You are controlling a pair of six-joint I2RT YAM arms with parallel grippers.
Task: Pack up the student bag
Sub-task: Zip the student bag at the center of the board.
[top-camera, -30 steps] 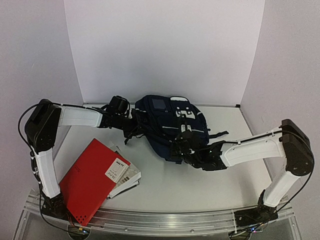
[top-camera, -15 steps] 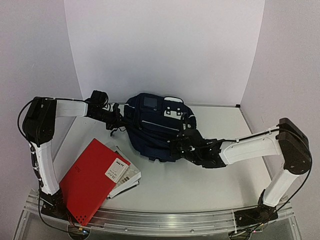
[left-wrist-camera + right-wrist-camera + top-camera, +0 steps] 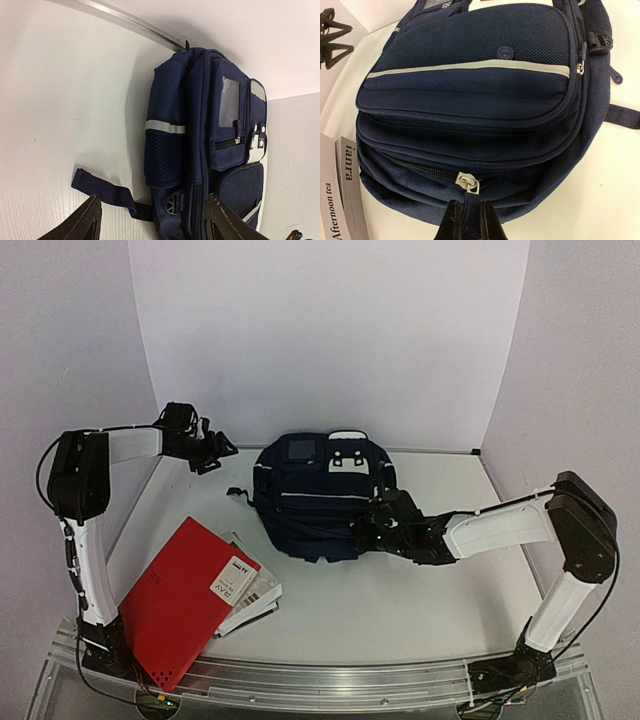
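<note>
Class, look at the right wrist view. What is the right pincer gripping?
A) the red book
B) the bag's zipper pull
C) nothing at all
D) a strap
B: the right pincer is closed on the zipper pull at the near edge of the student bag.

One student bag (image 3: 320, 505); one red folder (image 3: 175, 600); two lettered books (image 3: 346, 172); two robot arms (image 3: 135, 445)

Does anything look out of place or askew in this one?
Nothing damaged or spilled. The red book lies diagonally over a fanned pile of booklets, its near corner reaching the front rail. A strap trails loose from the student bag, whose zipper pull the right fingers pinch.
</note>
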